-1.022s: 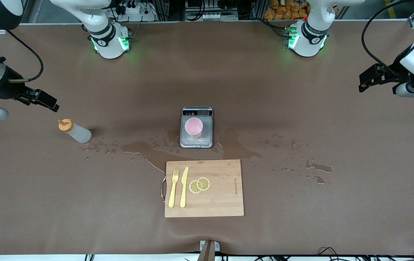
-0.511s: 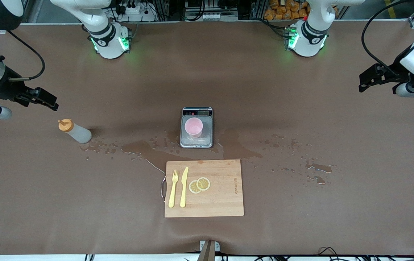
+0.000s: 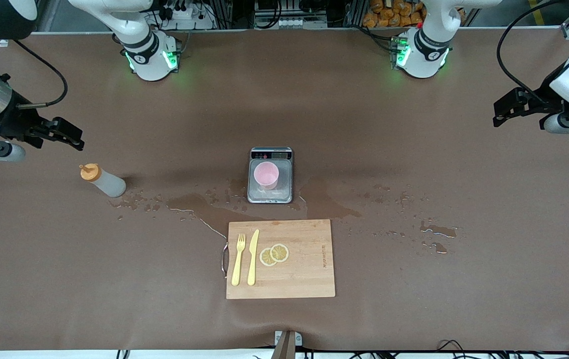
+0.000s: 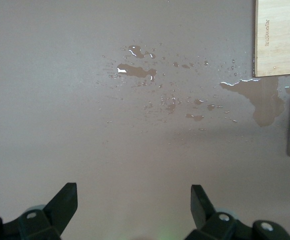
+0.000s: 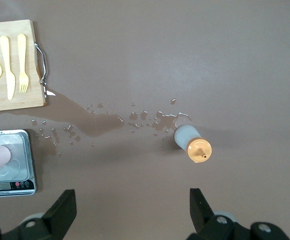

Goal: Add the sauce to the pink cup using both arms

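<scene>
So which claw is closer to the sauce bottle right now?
Right. The right claw hangs open high above the table beside the sauce bottle, not touching it. The left claw waits open at the left arm's end of the table, with the pink cup between.

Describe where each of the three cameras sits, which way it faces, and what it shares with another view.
Front view: high, facing the robots; shows both bases, right hand near the sauce bottle, left hand, pink cup on the scale.
Left wrist view: looks down at puddles, open left hand.
Right wrist view: looks down over the sauce bottle, open right hand.
Shared: cutting board, scale.
</scene>
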`<state>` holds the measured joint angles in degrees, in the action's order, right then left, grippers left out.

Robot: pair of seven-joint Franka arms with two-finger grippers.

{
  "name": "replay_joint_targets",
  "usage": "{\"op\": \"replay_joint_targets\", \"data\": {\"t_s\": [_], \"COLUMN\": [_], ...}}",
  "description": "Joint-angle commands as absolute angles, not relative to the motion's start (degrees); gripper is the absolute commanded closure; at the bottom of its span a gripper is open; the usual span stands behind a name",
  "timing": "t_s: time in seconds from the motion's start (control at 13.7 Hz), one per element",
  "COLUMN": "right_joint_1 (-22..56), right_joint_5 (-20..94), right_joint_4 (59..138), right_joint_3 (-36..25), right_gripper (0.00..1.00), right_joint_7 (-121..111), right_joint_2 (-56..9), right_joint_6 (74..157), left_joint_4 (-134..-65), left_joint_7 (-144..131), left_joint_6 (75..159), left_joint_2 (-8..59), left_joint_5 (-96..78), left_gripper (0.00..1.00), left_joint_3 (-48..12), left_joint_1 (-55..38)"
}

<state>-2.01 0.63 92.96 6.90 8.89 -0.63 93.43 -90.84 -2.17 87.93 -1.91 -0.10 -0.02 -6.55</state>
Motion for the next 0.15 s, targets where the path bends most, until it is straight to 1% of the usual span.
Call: {"op": "replay_joint_targets", "data": {"t_s": [0.0, 0.07], "right_joint_1": [-1.23, -1.23], "right_joint_5": [-0.88, -0.97], "right_joint_4": [91.76, 91.76], "right_joint_3": [6.42, 6.42], "right_gripper": [0.0, 0.0], "right_joint_7": [8.26, 8.26], "right_joint_2": [-1.14, -1.14], "right_joint_6": [93.34, 93.34], "left_joint_4": [-90.26, -90.26], "left_joint_7": [-1.14, -1.14], "left_joint_6": [87.8, 87.8], "left_joint_2": [-1.93, -1.93], "left_joint_5": [-0.79, -0.79], "left_gripper": [0.0, 0.0], "left_joint_3": [0.0, 0.09], "left_joint_1": [-6.42, -6.42]}}
